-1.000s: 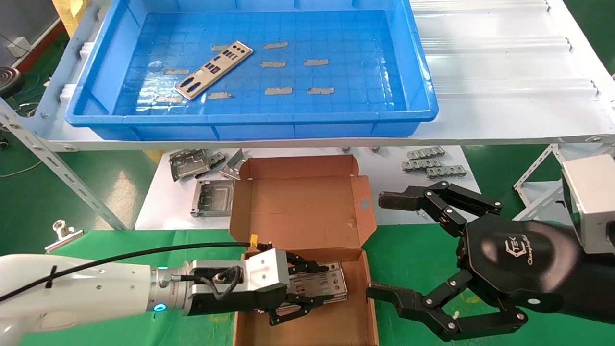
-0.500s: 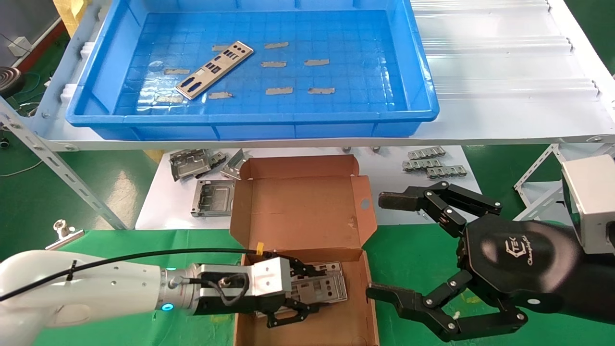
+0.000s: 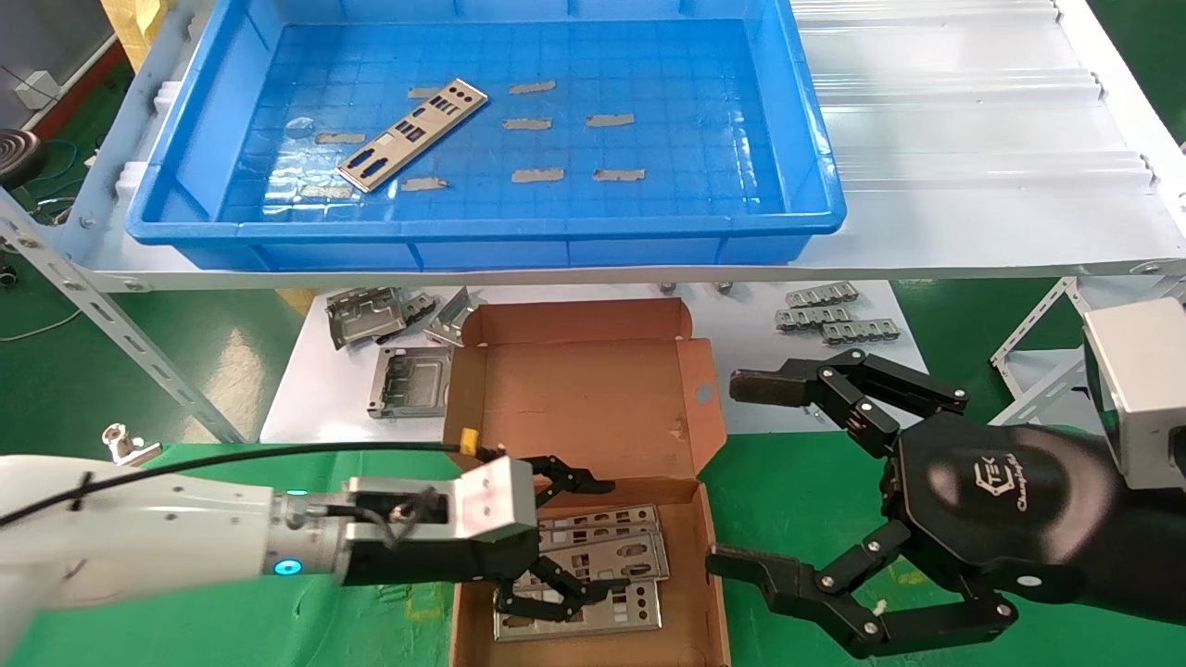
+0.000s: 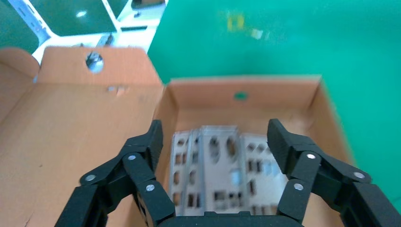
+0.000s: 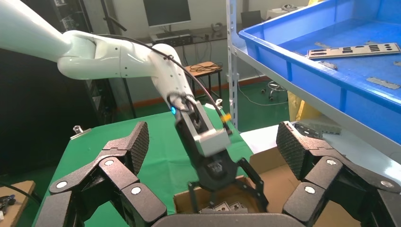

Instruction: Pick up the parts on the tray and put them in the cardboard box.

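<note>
Head view: left pincer [image 3: 565, 542] spread over silvery parts [image 3: 602, 556] (punched, fanned) in cardboard box [image 3: 593, 408].

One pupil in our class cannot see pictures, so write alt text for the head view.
The open left gripper hangs over plates lying in the box. One plate remains in the blue tray behind. The right gripper waits open beside the box.

I see four punched silver parts [image 3: 593, 565] lying flat, overlapped, inside the open cardboard box [image 3: 593, 408]; one part [image 3: 412, 134] lies slantwise in the blue tray [image 3: 806, 139] beyond the box.
</note>
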Available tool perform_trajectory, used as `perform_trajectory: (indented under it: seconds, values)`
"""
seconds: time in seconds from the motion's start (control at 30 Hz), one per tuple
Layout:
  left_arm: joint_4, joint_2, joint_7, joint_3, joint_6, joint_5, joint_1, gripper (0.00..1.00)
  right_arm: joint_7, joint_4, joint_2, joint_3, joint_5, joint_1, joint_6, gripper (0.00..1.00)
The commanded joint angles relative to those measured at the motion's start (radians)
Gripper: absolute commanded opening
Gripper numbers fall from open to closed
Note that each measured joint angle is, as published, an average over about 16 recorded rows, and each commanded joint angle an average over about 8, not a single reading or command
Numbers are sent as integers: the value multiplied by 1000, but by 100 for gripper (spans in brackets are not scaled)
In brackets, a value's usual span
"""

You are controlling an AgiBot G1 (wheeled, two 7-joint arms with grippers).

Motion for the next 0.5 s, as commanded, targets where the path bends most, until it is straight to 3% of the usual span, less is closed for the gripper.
perform_trajectory:
  seconds: [0.03, 0.27, 0.5]
  values:
    - [-1, -11, -39, -6, 35, -27, -6, 100, 0, 0, 0, 0, 0, 0, 0, 100]
    - [40, -47, -167, -53, 178, -189, 25, 100, 0, 0, 0, 0, 0, 0, 0, 100]
    - [58, -54, -182, -67, 207, -233, 38, 100, 0, 0, 0, 0, 0, 0, 0, 100]
